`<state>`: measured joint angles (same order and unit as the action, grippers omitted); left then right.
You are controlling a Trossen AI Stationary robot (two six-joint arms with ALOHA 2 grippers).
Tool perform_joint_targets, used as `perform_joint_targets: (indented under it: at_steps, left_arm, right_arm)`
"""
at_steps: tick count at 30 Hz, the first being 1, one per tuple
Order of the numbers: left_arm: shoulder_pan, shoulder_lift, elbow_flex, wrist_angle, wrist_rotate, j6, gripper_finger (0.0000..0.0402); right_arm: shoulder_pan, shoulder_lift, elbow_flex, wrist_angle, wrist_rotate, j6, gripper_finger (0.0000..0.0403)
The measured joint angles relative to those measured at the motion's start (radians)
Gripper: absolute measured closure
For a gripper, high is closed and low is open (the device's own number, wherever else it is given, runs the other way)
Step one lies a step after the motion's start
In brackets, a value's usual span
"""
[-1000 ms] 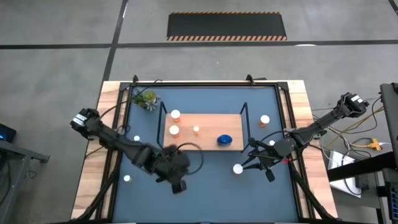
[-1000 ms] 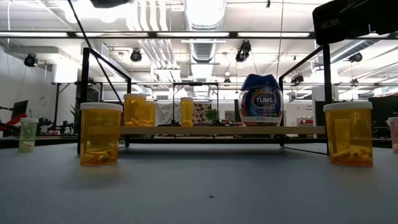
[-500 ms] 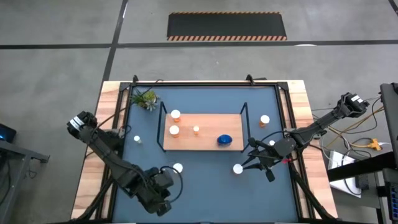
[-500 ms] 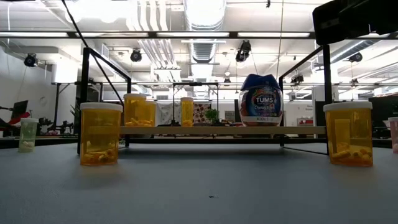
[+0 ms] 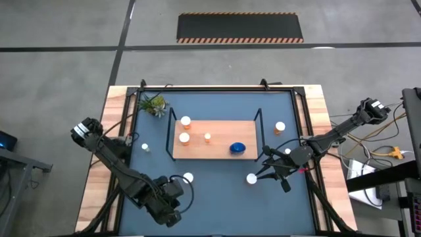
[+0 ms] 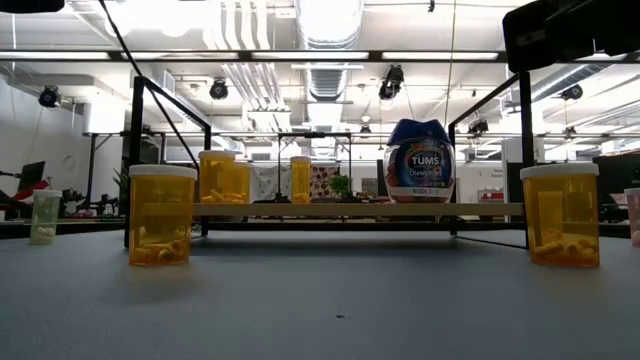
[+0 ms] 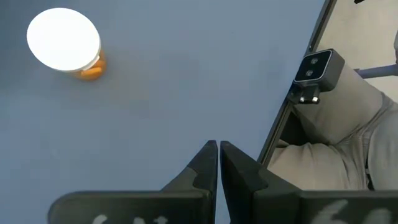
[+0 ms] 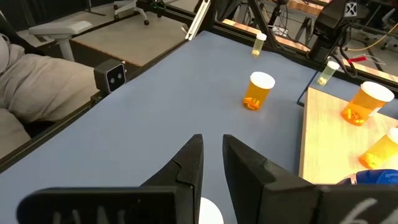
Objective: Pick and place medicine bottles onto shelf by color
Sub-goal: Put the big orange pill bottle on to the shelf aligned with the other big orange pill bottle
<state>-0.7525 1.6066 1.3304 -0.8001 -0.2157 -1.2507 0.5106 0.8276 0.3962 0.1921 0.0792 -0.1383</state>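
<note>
The shelf (image 5: 215, 139) already carries three orange bottles toward its left end and the blue bottle (image 5: 237, 148) toward its right end. Off it stand six more: an orange bottle (image 5: 189, 178) just in front of the shelf's near-left corner, another (image 5: 251, 178) in front of its near-right corner, a third (image 5: 280, 127) beyond its right end, two tiny white-capped ones (image 5: 145, 147) to its left, and another to its right.

The left gripper (image 5: 168, 214) sits well in front of the shelf near the mat's (image 5: 217, 204) front edge, fingers pinched together and empty — so the step in hand looks like the start of a new pick. The right gripper (image 5: 271, 172) hovers by the shelf's near-right corner, fingers a narrow gap apart, holding nothing, with a white cap just under them.

Next, I judge, the left gripper must open, move to that near-left bottle and close on it — then lift it to the orange group.
</note>
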Motion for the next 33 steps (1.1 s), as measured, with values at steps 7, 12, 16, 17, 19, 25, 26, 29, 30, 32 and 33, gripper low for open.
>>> perform_joint_targets:
  at_steps: [7,12,16,17,19,25,26,29,30,32,33]
  left_arm:
    - [0.005,0.0,-0.001,0.006,-0.078,0.018,0.04]
    - [0.016,-0.001,-0.002,0.007,-0.17,0.056,0.0392]
    - [0.02,-0.001,-0.007,0.013,-0.181,0.053,0.0351]
    - [0.021,-0.001,-0.009,0.018,-0.182,0.053,0.0337]
    - [0.022,-0.001,-0.014,0.028,-0.187,0.052,0.0305]
    - [0.029,-0.001,-0.03,0.026,-0.23,0.03,0.02]
    - [0.029,0.0,-0.03,0.025,-0.241,0.042,0.0182]
    - [0.029,0.007,-0.03,0.024,-0.319,0.159,0.0138]
    - [0.029,0.012,-0.03,0.024,-0.344,0.211,0.0128]
    - [0.03,0.025,-0.03,0.024,-0.373,0.301,0.0113]
    - [0.033,0.031,-0.031,0.023,-0.374,0.331,0.0108]
  right_arm:
    - [0.0,0.0,0.0,0.0,0.0,0.0,0.0351]
    - [0.0,0.0,0.0,0.0,0.0,-0.001,0.0351]
    - [0.0,0.0,0.0,0.0,0.0,0.0,0.0351]
    - [0.0,0.0,0.0,0.0,0.0,0.0,0.0351]
    - [0.0,0.0,0.0,0.0,0.0,0.0,0.0351]
    - [0.0,0.0,0.0,0.0,0.0,0.0,0.0351]
    - [0.0,0.0,0.0,0.0,0.0,0.001,0.0351]
    - [0.0,0.0,0.0,0.001,0.0,0.008,0.0351]
    - [0.0,0.0,0.0,0.001,0.0,0.008,0.0351]
    - [0.0,0.0,0.0,0.001,0.0,0.008,0.0351]
    - [0.0,0.0,0.0,0.001,0.0,0.008,0.0351]
